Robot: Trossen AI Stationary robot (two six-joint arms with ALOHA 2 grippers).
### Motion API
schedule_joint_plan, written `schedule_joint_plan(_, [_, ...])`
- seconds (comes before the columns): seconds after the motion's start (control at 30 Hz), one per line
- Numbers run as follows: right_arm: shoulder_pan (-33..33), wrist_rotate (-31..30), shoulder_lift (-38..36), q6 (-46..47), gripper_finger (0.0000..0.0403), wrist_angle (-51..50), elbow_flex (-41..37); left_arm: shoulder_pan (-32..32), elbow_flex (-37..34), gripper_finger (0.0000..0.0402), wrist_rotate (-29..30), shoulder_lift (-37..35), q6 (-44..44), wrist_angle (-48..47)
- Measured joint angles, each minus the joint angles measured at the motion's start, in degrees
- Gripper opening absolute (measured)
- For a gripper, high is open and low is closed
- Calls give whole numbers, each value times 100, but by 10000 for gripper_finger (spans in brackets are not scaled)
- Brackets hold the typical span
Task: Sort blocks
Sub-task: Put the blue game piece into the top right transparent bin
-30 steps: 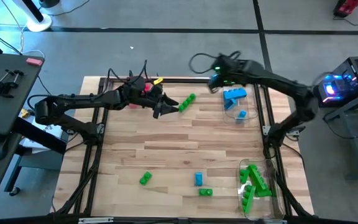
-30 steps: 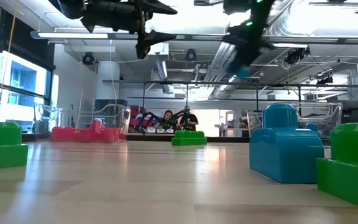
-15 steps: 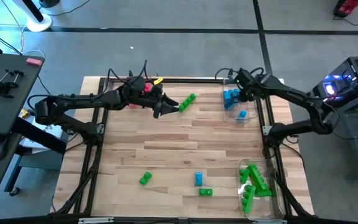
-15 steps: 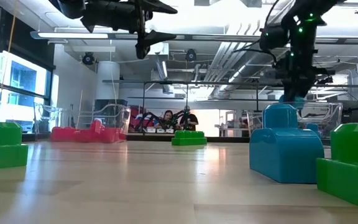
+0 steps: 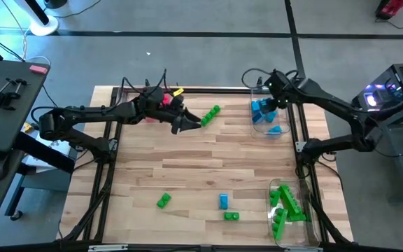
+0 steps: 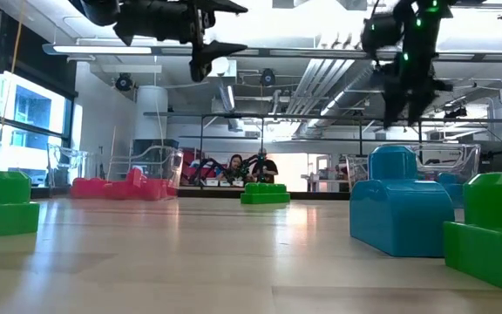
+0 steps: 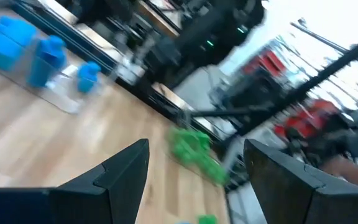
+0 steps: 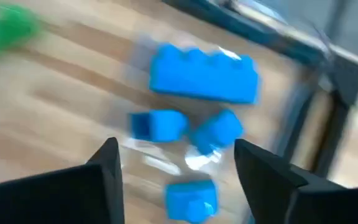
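**Blue bricks in the far-right tray, both grippers spread and empty**

I am looking down on a pale wooden table (image 5: 187,168) with a dark frame, grey floor around it. My left arm reaches across the far side, and its left gripper (image 5: 189,122) hangs over the boards just beside a green bar (image 5: 211,114); through its wrist camera I see the two fingers (image 7: 124,167) standing well apart with nothing between them. My right arm comes in from the far right, and the right gripper (image 5: 273,105) is above the clear tray (image 5: 264,129) at the far-right edge, fingers spread, holding nothing. Below it in that tray lie the blue bricks (image 8: 202,76): one long bar and several small singles. At the near right a second tray (image 5: 306,225) holds a heap of green bricks (image 5: 287,203). Pinkish red bricks (image 6: 111,186) sit at the far left. Loose on the near boards are a green brick (image 5: 163,201), a blue brick (image 5: 223,201) and another small green one (image 5: 231,216).
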State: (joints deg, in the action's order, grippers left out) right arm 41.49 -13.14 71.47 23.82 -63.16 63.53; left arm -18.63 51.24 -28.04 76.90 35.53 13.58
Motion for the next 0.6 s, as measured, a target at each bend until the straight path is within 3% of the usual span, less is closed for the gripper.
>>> schedule_joint_plan(0.13, [-314,1323,-289,-533,205,572,441,45,2,250,-480,0,108,-208])
schedule_joint_plan(0.23, [-879,2861,-564,-561,204,1631,509,178,1,250,-409,2,121,-495])
schedule_joint_plan(0.3, [-1382,3481,-640,-418,202,2272,512,311,0,250,-208,2,148,-704])
schedule_joint_plan(0.43, [-2500,3548,-531,-501,200,2536,514,670,0,250,297,2,406,-936])
schedule_joint_plan(0.6, [-3792,3048,2,-361,200,2527,507,1108,0,250,519,2,488,-983])
